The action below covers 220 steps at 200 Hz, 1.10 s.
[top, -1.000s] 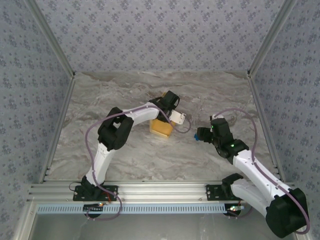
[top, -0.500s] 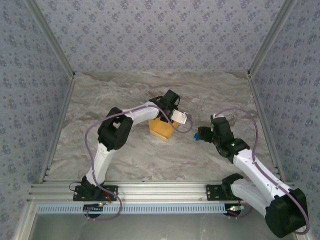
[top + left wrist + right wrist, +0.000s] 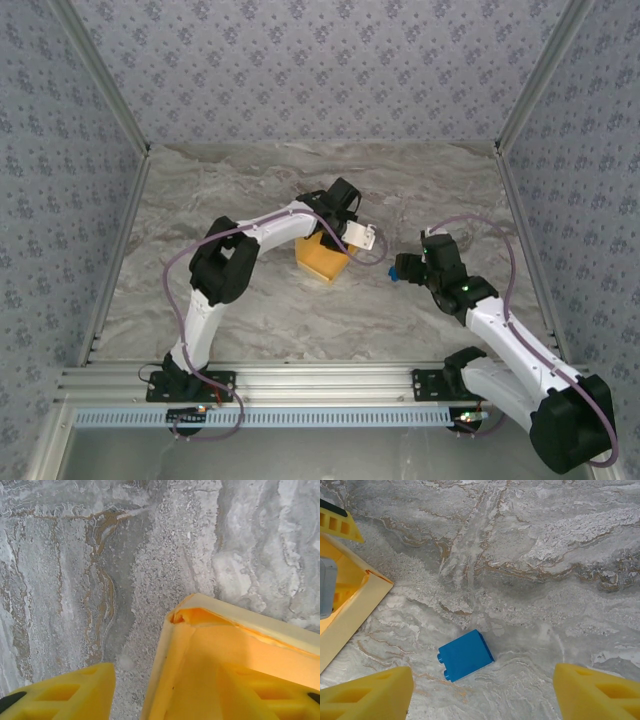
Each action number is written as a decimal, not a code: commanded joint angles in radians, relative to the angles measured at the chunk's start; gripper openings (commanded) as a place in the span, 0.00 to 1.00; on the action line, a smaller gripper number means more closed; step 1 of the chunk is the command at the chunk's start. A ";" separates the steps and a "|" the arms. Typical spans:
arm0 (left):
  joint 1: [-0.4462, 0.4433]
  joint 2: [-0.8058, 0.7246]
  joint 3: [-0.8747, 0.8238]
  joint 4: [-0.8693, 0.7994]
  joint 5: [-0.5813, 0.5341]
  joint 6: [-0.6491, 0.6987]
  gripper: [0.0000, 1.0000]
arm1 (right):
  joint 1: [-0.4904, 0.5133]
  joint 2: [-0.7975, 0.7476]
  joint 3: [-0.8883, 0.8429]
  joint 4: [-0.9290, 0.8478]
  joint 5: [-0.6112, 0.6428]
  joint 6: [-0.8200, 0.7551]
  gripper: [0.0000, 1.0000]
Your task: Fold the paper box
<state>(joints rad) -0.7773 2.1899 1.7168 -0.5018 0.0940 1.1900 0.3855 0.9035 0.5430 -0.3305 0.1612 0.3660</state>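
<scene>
Two arms are standing on the aluminium rail (image 3: 320, 380) at the near edge of the grey-veined marble table (image 3: 300, 310). The right gripper (image 3: 482, 690) is hanging wide open over a small blue block (image 3: 466, 655) — touching nothing. Mid-table, the left gripper (image 3: 165, 695) is straddling one wall of the paper box (image 3: 200, 645), its jaws apart — not pinching it. Patterned blue-grey walls (image 3: 320, 70) are closing in the far side.
</scene>
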 commanded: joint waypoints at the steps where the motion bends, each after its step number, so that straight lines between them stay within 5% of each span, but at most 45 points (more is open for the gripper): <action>1: -0.004 -0.088 0.037 -0.050 0.079 -0.047 0.57 | -0.009 -0.004 0.022 -0.018 0.011 -0.010 0.76; 43: -0.001 -0.188 0.060 -0.059 0.198 -0.195 0.58 | -0.062 0.010 0.036 0.030 -0.022 0.004 0.76; 85: 0.035 -0.347 0.036 -0.034 0.248 -0.518 0.58 | -0.093 0.182 0.127 0.133 -0.230 -0.070 0.75; 106: 0.059 -0.481 -0.075 0.043 0.235 -0.744 0.58 | -0.080 0.346 0.235 0.165 -0.402 -0.143 0.69; 175: 0.241 -0.941 -0.570 0.244 0.129 -1.444 0.59 | -0.054 0.783 0.554 0.118 -0.632 -0.364 0.54; 220: 0.324 -1.058 -0.720 0.199 0.109 -1.530 0.59 | -0.065 0.991 0.741 0.034 -0.782 -0.408 0.39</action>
<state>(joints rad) -0.4740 1.1809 1.0309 -0.2966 0.2291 -0.2188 0.3294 1.8286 1.1961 -0.2176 -0.4942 0.0132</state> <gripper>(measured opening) 0.590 0.419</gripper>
